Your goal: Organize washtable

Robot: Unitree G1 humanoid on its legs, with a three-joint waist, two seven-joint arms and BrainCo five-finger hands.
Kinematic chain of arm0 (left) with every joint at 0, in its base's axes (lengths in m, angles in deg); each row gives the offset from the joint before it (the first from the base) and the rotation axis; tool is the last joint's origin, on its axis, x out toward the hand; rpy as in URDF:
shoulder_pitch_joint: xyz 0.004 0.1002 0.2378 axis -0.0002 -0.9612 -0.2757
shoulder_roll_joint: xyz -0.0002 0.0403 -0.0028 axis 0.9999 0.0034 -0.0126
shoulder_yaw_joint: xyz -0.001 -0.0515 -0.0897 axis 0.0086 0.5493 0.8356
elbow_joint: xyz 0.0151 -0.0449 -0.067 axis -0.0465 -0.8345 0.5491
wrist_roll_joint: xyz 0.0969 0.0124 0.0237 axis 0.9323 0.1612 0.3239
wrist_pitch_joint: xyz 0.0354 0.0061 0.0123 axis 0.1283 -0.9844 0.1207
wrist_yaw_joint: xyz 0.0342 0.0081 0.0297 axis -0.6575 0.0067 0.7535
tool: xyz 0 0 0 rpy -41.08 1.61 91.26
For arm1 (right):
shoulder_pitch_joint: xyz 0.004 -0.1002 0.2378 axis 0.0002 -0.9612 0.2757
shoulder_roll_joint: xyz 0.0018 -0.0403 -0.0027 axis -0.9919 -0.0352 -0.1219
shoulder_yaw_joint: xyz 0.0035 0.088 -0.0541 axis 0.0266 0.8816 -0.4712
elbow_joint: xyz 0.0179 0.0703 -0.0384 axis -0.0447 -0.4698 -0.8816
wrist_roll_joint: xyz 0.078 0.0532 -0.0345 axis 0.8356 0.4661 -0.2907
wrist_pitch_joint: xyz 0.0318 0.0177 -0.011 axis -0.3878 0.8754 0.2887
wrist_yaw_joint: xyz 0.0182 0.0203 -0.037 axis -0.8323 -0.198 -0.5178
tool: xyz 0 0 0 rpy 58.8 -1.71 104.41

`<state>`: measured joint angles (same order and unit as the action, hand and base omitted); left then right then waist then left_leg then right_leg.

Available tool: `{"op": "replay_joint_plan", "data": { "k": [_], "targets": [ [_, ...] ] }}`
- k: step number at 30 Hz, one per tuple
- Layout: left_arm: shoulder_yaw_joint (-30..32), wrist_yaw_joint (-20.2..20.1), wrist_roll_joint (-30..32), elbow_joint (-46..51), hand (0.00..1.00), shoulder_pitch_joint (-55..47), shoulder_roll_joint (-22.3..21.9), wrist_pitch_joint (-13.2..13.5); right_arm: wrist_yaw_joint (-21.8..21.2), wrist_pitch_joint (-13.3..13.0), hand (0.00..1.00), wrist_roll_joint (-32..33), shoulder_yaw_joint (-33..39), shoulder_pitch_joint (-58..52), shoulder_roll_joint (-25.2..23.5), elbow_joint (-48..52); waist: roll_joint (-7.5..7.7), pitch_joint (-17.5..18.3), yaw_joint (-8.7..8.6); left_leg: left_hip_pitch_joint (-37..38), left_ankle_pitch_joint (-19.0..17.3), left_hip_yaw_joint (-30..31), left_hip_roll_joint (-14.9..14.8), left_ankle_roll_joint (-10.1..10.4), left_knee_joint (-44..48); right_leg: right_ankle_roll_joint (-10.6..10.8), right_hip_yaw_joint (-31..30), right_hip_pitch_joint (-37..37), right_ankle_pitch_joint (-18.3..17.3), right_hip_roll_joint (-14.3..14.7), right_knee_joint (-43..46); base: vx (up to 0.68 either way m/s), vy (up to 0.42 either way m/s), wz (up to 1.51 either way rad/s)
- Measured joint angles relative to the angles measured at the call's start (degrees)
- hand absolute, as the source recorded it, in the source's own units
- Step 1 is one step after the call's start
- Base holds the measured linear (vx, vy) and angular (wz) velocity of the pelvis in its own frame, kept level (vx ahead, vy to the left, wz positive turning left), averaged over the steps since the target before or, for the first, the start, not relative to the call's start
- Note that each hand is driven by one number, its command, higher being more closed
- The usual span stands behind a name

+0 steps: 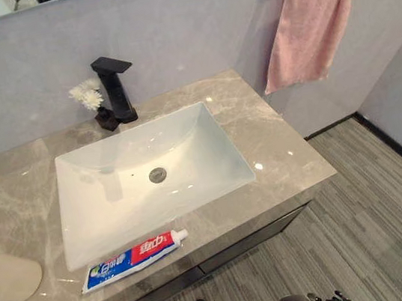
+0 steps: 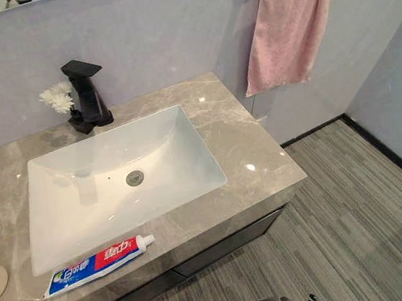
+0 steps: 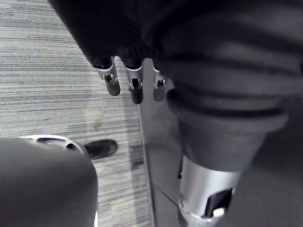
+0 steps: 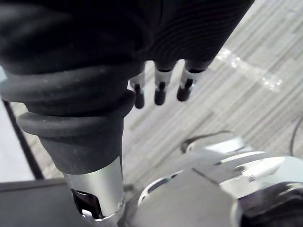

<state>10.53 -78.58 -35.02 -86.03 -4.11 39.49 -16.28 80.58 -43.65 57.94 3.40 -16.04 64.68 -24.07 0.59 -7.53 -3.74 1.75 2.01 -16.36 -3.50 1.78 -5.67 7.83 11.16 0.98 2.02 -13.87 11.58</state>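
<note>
We show the marble desk with its white sink at centre frame. The toothpaste tube lies flat on the desk's front strip, just below the sink, cap toward the right. A beige cup stands upright at the lower left edge. A black faucet and white flower stand at upper left, and a pink towel hangs at upper right. The left hand and right hand hang above the floor, fingers straight and relaxed, holding nothing.
</note>
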Motion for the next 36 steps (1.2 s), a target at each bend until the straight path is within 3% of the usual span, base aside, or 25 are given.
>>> {"op": "replay_joint_plan", "data": {
  "k": [3, 4, 7, 11, 13, 14, 15, 16, 17, 18, 20, 22, 23, 24, 25, 26, 27, 28, 32, 34, 36],
  "targets": [
    [0.34, 0.61, 0.39, 0.99, 0.0, -0.39, 0.05, 0.17, 0.14, -0.07, 0.0, -0.03, -2.13, 0.2, 0.15, -0.01, 0.9, 0.29, 0.47, -0.08, 0.15, 1.58, 0.35, 0.24, -0.08, -0.83, 1.41, 1.71, -1.2, 0.02, -1.56, -0.01, -0.063, 0.24],
    [1.2, 0.61, 0.31, 1.45, 0.0, -0.38, 0.21, 0.19, 0.13, -0.12, 0.0, -0.07, -2.99, 0.74, 0.38, -0.01, 1.62, 0.44, 1.7, -0.42, 0.5, 1.48, 0.7, 0.7, -0.08, -0.82, 1.51, 2.07, -2.8, -0.2, -3.24, -0.01, -0.129, -0.11],
    [1.83, 0.64, 0.25, 1.68, 0.0, 0.09, 1.16, 0.25, 0.14, -1.0, 0.0, -0.55, -6.14, 3.35, -0.42, -0.16, 4.29, 0.64, 2.78, -2.42, 3.68, 3.04, 1.36, 1.01, 0.27, 0.93, 3.69, 2.33, -6.73, -0.02, -6.94, -0.01, -0.158, 0.11],
    [1.79, 1.01, -1.09, 1.98, 0.0, 0.98, -0.22, 0.53, 0.3, -1.77, 0.0, -1.76, -6.5, 5.1, 1.2, -0.65, 1.43, -1.67, 3.11, -5.46, 6.3, 10.81, -0.24, 2.47, 0.32, -0.53, 11.42, 4.54, -7.56, 2.51, -6.83, -0.05, -0.151, 0.94],
    [1.79, 1.04, -1.64, 2.11, 0.0, 1.04, -0.47, 0.91, 0.34, -1.99, 0.0, -2.1, -6.49, 5.81, 1.73, -0.81, 0.89, -2.13, 3.08, -6.58, 6.97, 12.14, -0.53, 2.6, 0.34, -0.89, 14.04, 4.92, -8.07, 2.92, -6.41, -0.07, -0.053, 0.88],
    [1.76, 1.01, -2.35, 2.09, 0.0, 1.0, -0.37, 1.29, 0.36, -2.09, 0.0, -2.09, -6.24, 6.4, 2.06, -1.16, 0.87, -2.18, 3.08, -8.19, 7.92, 11.8, -0.53, 1.66, 1.02, -1.15, 16.54, 4.8, -8.75, 2.85, -4.89, -0.08, -0.03, 0.8],
    [1.87, 1.0, -2.8, 2.11, 0.0, 1.0, -0.25, 1.37, 0.37, -2.1, 0.0, -2.11, -5.92, 6.41, 2.04, -1.16, 1.02, -2.26, 3.02, -8.71, 6.62, 10.96, -0.66, 0.42, 1.65, -1.26, 17.84, 4.91, -8.99, 2.68, -4.41, -0.1, -0.01, 0.92],
    [2.4, 0.97, -3.61, 2.25, 0.0, 1.19, -0.23, 1.52, 0.35, -2.11, 0.0, -2.14, -4.69, 6.4, 1.66, -1.17, 1.37, -2.49, 2.73, -9.77, 3.51, 6.39, -0.77, -3.33, 2.82, -1.16, 20.32, 5.84, -9.12, 1.96, -4.45, -0.06, 0.017, 0.98],
    [2.53, 1.0, -3.75, 2.59, 0.0, 1.21, -0.04, 1.61, 0.37, -2.14, 0.0, -2.22, -3.38, 5.99, 0.9, -1.39, 3.97, -2.83, 1.84, -9.57, -0.19, 1.24, -0.44, -5.0, 4.18, -1.28, 22.88, 6.51, -9.02, -0.3, -5.12, -0.04, 0.049, 1.08],
    [3.69, 0.89, -4.01, 3.23, 0.0, 1.41, 0.56, 1.74, 0.36, -2.14, 0.0, -2.26, -2.24, 6.05, 0.37, -1.73, 5.07, -3.47, 1.51, -10.36, -0.82, -2.72, -1.44, -5.82, 7.85, -1.16, 24.74, 7.06, -9.05, -1.73, -4.87, -0.01, 0.063, 0.93],
    [5.97, 0.92, -3.91, 3.2, 0.0, 1.05, 0.09, 1.92, 0.38, -2.1, 0.0, -2.36, -0.88, 5.01, 0.85, -1.32, 3.9, -3.22, 1.38, -10.75, -0.15, -8.38, -4.36, -6.36, 16.75, -0.83, 27.03, 7.56, -9.31, -3.08, -1.26, 0.04, 0.098, 0.66],
    [6.16, 0.9, -3.74, 3.12, 0.0, 0.62, -1.21, 1.63, 0.21, -2.01, 0.0, -2.61, 0.54, 2.56, 1.5, -1.09, 1.99, -2.87, 0.93, -9.83, 0.08, -5.83, -2.23, -3.42, 12.83, -1.88, 27.19, 6.28, -11.74, -3.34, 2.46, 0.01, 0.164, 1.06],
    [6.39, 0.91, -3.74, 3.07, 0.0, 0.55, -0.89, 1.51, 0.21, -2.1, 0.0, -2.81, 0.59, 1.39, 0.57, -1.18, 4.09, -1.6, 0.09, -9.89, 0.44, -5.23, 0.02, -3.64, 8.07, -2.44, 28.06, 7.2, -11.38, -3.3, -1.58, -0.04, 0.136, 1.34],
    [7.67, 0.85, -3.95, 3.12, 0.0, 0.64, -0.3, 1.21, 0.25, -2.07, 0.0, -2.91, 1.67, 1.24, -0.6, -1.71, 4.98, -1.38, -0.19, -10.78, -1.24, -10.18, -0.12, -1.83, 8.18, 0.93, 31.87, 8.53, -9.41, -4.06, -3.85, -0.01, 0.102, 1.37],
    [8.94, 0.72, -4.05, 3.18, 0.0, 0.8, -0.18, 1.17, 0.26, -2.08, 0.0, -2.92, 2.69, 1.32, -1.82, -1.95, 6.14, -1.83, -0.51, -11.72, -1.7, -12.71, -0.99, -3.41, 12.32, 1.16, 33.66, 8.92, -9.05, -5.76, -3.15, 0.02, 0.12, 1.05],
    [10.26, 0.69, -4.1, 3.18, 0.0, 0.85, -0.23, 1.23, 0.26, -1.97, 0.0, -2.93, 3.7, 1.14, -1.91, -2.4, 6.25, -2.13, -0.33, -13.11, -2.85, -13.04, -3.66, -4.93, 18.96, 1.27, 35.38, 9.54, -9.03, -7.18, -1.23, 0.02, 0.109, 0.64],
    [10.76, 0.71, -4.1, 3.16, 0.0, 0.89, -0.28, 1.19, 0.24, -1.97, 0.0, -2.94, 4.29, 0.91, -1.91, -2.41, 5.79, -1.94, -0.43, -13.47, -4.08, -12.47, -4.85, -4.58, 21.43, 1.3, 36.14, 10.19, -9.01, -7.73, -0.27, 0.05, 0.19, 0.54],
    [10.74, 0.79, -4.24, 2.86, 0.0, 0.47, -0.69, 0.83, 0.25, -1.93, 0.0, -2.94, 4.39, 0.51, -1.17, -2.46, 4.18, -1.52, -0.16, -13.38, -6.62, -10.26, -4.79, -2.63, 23.48, 1.66, 36.7, 11.17, -8.85, -8.2, 1.16, 0.06, 0.201, 0.55],
    [10.19, 1.23, -6.9, 1.93, 0.0, -0.14, 0.21, 1.2, 0.11, -2.01, 0.0, -2.85, 4.41, 0.93, -2.21, -2.74, 5.18, -0.77, 0.12, -14.64, -5.74, -6.21, 0.55, -4.08, 21.89, 1.85, 34.2, 11.04, -8.98, -8.17, -2.29, 0.02, 0.19, 0.62],
    [9.55, 1.84, -8.15, 1.43, 0.0, -1.26, 0.67, 1.21, 0.14, -2.08, 0.0, -2.6, 4.4, 2.25, -1.9, -2.79, 5.32, -0.54, 0.26, -15.25, -5.24, -4.58, 1.65, -3.79, 21.93, 2.96, 32.04, 10.64, -8.27, -8.54, -2.66, -0.09, 0.112, 0.12],
    [7.79, 1.89, -7.98, 0.32, 0.0, -1.58, 1.42, 1.15, 0.14, -2.16, 0.0, -2.13, 4.32, 4.0, -1.47, -2.95, 5.23, -0.52, 1.78, -16.25, -4.7, 0.6, 2.51, -2.67, 22.69, 3.74, 28.71, 8.55, -7.9, -9.0, -3.0, -0.13, 0.031, -0.43]
  ]
}}
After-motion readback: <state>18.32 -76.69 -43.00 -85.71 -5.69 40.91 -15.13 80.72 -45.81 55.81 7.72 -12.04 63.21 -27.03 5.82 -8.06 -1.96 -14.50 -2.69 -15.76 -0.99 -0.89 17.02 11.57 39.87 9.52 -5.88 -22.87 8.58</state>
